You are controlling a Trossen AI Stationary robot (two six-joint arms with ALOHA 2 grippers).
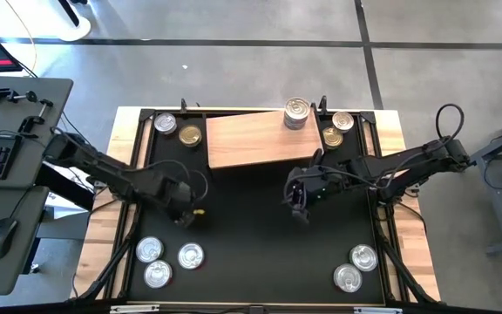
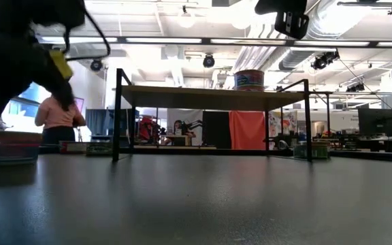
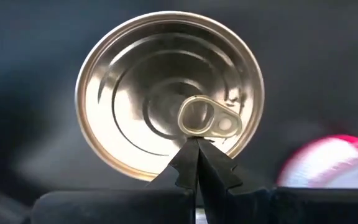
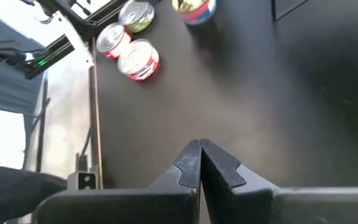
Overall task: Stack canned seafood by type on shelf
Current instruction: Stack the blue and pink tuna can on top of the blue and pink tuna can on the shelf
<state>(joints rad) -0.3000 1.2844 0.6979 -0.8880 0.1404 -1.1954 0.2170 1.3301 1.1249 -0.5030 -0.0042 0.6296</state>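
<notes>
On the black surface [image 1: 251,227], the left hand [image 1: 184,212] hangs with fingers together, empty, above a silver-lidded round tin [image 3: 169,96]; descending so, it may push the tin instead of grasping. The right hand [image 1: 298,207] is also closed near the light-brown wooden shelf [image 1: 242,139], which carries one stack of tins [image 1: 296,112].

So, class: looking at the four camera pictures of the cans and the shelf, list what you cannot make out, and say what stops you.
- Label type of the stacked cans on the shelf: high view shows only the lid; low view too small.
- Whether the left tool touches the silver can: its fingertips overlap the rim in the left wrist view.
- The red-labelled can beside it: blurred, cut by the edge.
- Cans near the left arm in the low view: they are dim and blurred.
</notes>
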